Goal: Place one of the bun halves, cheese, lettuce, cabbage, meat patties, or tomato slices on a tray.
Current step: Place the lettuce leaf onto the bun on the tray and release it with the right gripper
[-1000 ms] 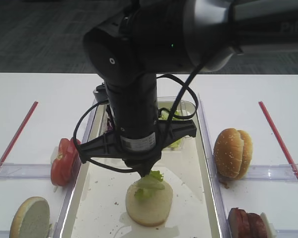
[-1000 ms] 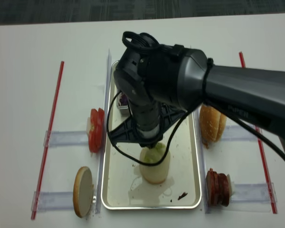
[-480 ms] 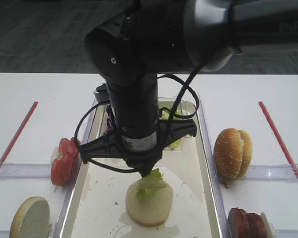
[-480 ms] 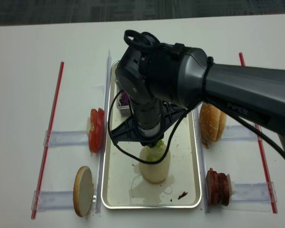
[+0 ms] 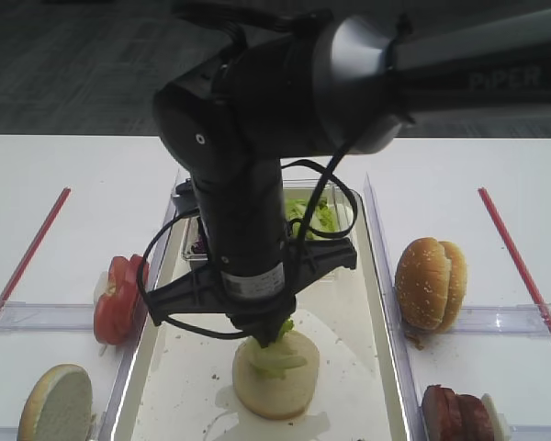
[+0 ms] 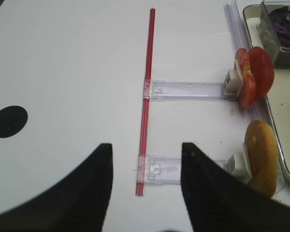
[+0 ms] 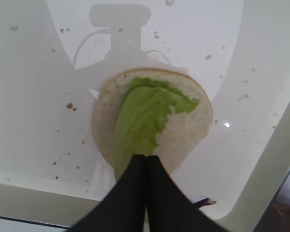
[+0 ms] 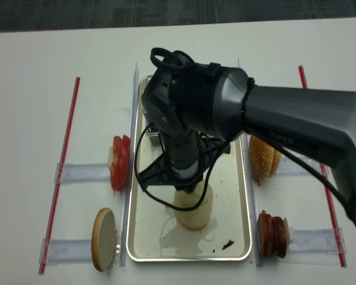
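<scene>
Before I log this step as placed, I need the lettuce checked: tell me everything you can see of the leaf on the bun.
The lettuce is one long, crinkled, light-green leaf with frilly edges and a smoother pale middle. It lies flat across the cream cut face of a bun half that sits in the tray, covering the bun's left and middle and leaving the right bare. Its near end is pinched between the shut tips of the right gripper, so it is not yet released.

I saw a red strip (image 8: 65, 172) laid lengthwise on the white table (image 8: 47, 59) at my left and another red strip (image 8: 320, 172) at my right. Clear plastic holders (image 6: 183, 89) lay crosswise beside them. A black dot (image 6: 8, 121) marked the tabletop.
</scene>
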Robot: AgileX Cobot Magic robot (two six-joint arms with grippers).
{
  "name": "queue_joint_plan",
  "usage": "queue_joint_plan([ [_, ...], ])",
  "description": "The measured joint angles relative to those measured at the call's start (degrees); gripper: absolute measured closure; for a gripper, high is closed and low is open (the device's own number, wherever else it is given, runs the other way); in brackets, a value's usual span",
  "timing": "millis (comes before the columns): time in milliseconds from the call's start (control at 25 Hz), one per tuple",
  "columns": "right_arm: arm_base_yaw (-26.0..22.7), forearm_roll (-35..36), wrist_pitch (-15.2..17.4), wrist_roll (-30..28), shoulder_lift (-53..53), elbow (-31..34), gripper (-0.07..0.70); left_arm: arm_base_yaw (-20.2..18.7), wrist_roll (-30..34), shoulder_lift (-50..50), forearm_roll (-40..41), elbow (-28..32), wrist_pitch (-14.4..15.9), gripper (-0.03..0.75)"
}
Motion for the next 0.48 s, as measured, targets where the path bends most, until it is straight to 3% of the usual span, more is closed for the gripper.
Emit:
queue_joint_plan([
  [240, 0.0, 0.0, -1.0, -1.0, 0.8, 0.0, 0.595, 0.0, 0.0, 0.0, 0.0, 0.0, 0.0, 0.413],
  [480, 0.0, 0.9, 0.3, -2.4, 0.8, 0.0, 0.595, 0.0, 0.0, 0.0, 0.0, 0.0, 0.0, 0.413],
])
